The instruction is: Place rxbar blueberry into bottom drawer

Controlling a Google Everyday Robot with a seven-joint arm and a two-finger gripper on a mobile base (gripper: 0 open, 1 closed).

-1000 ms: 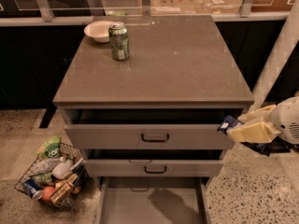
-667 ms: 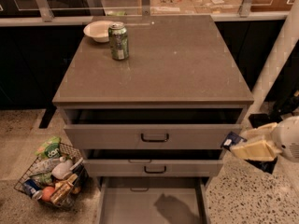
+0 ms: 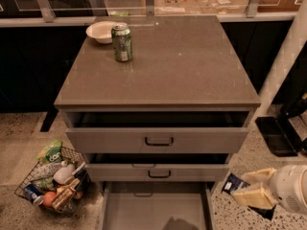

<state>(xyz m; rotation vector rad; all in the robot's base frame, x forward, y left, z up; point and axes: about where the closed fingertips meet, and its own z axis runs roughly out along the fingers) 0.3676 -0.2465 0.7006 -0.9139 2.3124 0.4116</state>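
The bottom drawer (image 3: 153,210) is pulled out at the foot of the grey cabinet, its flat grey floor bare apart from a shadow. My gripper (image 3: 247,188) is low at the right, just right of the drawer's right edge. It is shut on the rxbar blueberry (image 3: 233,183), a small dark blue wrapper poking out left of the pale fingers (image 3: 256,195). The bar is beside the drawer, not over its floor.
A green can (image 3: 122,42) and a white bowl (image 3: 101,31) stand at the back left of the cabinet top (image 3: 192,66). The two upper drawers (image 3: 158,140) are slightly open. A wire basket (image 3: 53,181) of items sits on the floor at left. A white post (image 3: 283,71) rises at right.
My gripper with the bar has moved down, from level with the top drawer to level with the bottom drawer's rim.
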